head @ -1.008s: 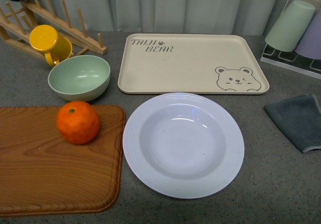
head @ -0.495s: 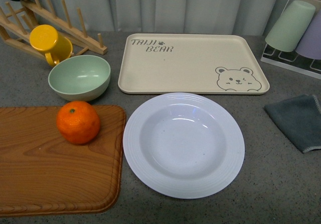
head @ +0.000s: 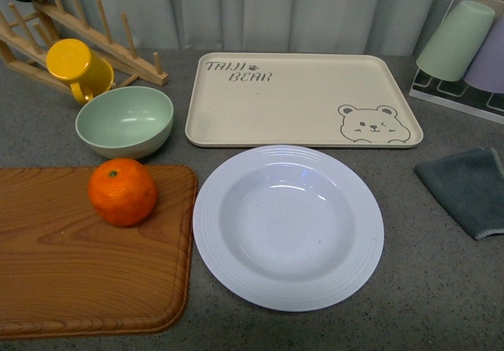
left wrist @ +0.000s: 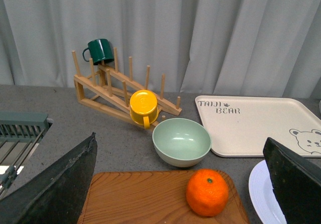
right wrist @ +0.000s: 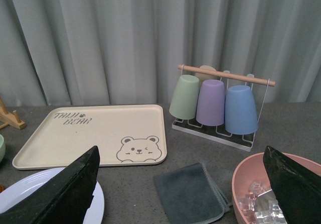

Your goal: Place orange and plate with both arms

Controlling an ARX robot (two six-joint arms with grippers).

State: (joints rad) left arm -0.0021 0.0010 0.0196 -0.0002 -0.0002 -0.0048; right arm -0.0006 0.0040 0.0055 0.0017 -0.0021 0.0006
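Two wide-open, empty claws: left gripper (left wrist: 179, 138) should centre over the round dimpled orange (head: 122, 191), right gripper (right wrist: 180, 148) pinching the rim of the glossy white ridged plate (head: 365, 233).

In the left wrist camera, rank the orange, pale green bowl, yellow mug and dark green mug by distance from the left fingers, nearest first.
1. orange, on the wooden board, just ahead.
2. pale green bowl, just beyond the board.
3. yellow mug, low on the wooden rack.
4. dark green mug, at the rack's high end.
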